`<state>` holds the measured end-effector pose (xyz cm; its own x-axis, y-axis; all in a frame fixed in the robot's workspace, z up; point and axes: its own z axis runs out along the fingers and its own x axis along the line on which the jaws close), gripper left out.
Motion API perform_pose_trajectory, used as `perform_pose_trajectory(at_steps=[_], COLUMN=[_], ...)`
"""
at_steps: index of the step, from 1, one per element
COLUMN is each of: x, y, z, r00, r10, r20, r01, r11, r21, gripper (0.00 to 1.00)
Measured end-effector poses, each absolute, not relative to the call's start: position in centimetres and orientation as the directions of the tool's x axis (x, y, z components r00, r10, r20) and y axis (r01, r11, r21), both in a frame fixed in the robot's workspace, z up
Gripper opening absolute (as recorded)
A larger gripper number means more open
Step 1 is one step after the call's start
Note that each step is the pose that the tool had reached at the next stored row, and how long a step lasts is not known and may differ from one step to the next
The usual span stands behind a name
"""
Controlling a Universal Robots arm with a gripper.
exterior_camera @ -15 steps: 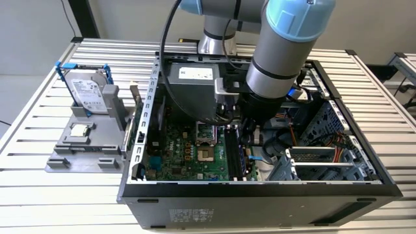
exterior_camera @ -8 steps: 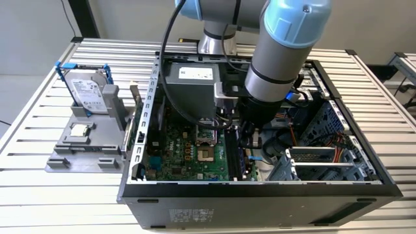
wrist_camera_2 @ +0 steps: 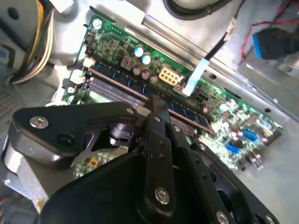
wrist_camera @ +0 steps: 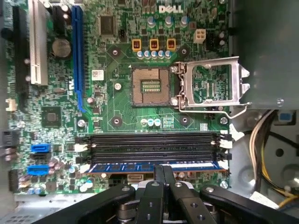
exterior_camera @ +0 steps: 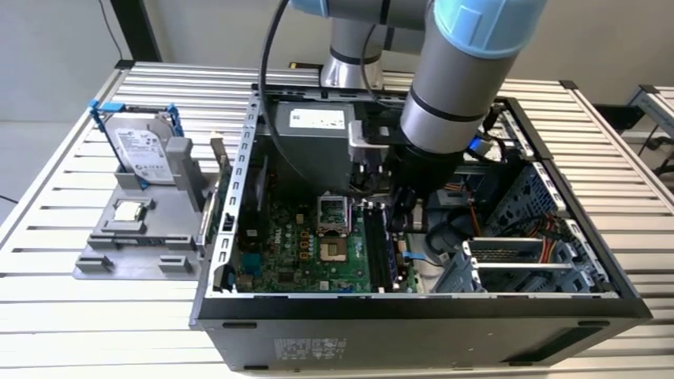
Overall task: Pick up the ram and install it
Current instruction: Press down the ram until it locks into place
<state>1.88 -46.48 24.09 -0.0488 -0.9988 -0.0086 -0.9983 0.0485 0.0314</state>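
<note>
The ram [wrist_camera: 126, 166] is a long thin blue stick. It stands in the outermost of the black memory slots [wrist_camera: 154, 144] on the motherboard, inside the open computer case [exterior_camera: 421, 304]. In the second wrist view the ram [wrist_camera_2: 121, 86] runs diagonally across the board. My gripper [wrist_camera: 165, 169] is shut, its black fingertips together on the ram's upper edge near the middle of the stick. The second wrist view shows the gripper [wrist_camera_2: 155, 106] at that same spot. In the exterior view the arm [exterior_camera: 443, 110] reaches down into the case over the slots.
An open processor socket [wrist_camera: 151, 86] with its raised metal frame [wrist_camera: 210, 86] lies beside the slots. Cables [wrist_camera: 268, 140] and the case's drive cage [exterior_camera: 526, 253] crowd one side. Outside the case, on the exterior view's left, a grey holder [exterior_camera: 106, 264] carries a hard drive [exterior_camera: 142, 150] and a processor [exterior_camera: 129, 211].
</note>
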Motion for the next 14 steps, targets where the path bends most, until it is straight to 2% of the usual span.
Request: perform_pose_trajectory(at_steps=[14], x=[1.9], y=[-46.5], z=[30.2], r00=[-0.049], r10=[-0.999], r20=[-0.008], r01=[-0.998], r11=[0.048], r21=[0.031], gripper=[0.0])
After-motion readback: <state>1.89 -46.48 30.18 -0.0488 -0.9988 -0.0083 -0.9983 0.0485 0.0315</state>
